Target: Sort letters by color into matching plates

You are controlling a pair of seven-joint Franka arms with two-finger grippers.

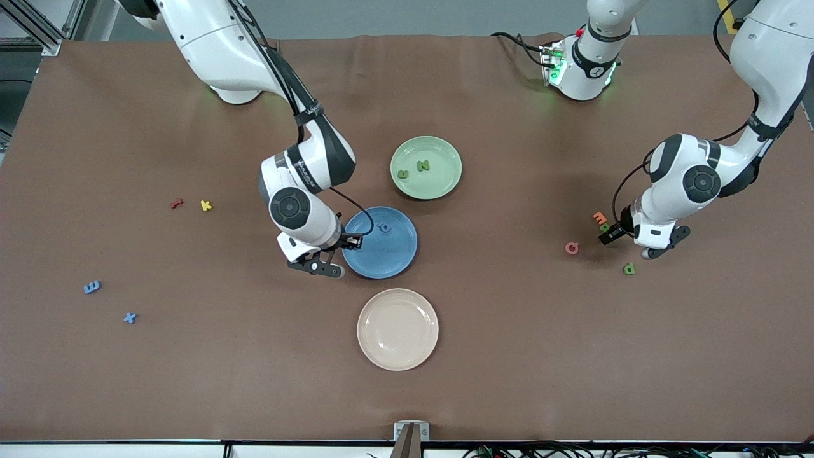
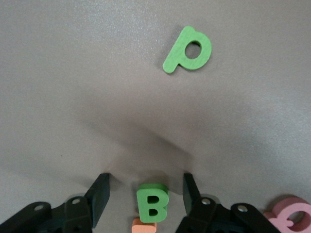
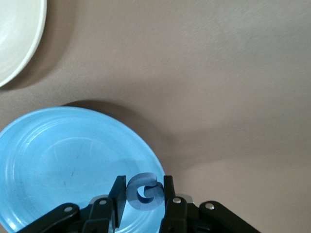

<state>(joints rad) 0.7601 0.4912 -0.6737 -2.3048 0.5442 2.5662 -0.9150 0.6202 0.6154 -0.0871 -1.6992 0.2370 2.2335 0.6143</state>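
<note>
My right gripper is shut on a blue letter G, held upright over the rim of the blue plate at the edge toward the right arm's end. One blue letter lies in that plate. The pale green plate holds two green letters. My left gripper is open and low over the table, one finger on each side of a green letter B, with gaps on both sides. A green letter p lies nearby. Two blue letters lie toward the right arm's end.
An orange letter touches the green B, and a pink letter lies beside them. The cream plate sits nearer the front camera than the blue plate. Red and yellow letters lie toward the right arm's end.
</note>
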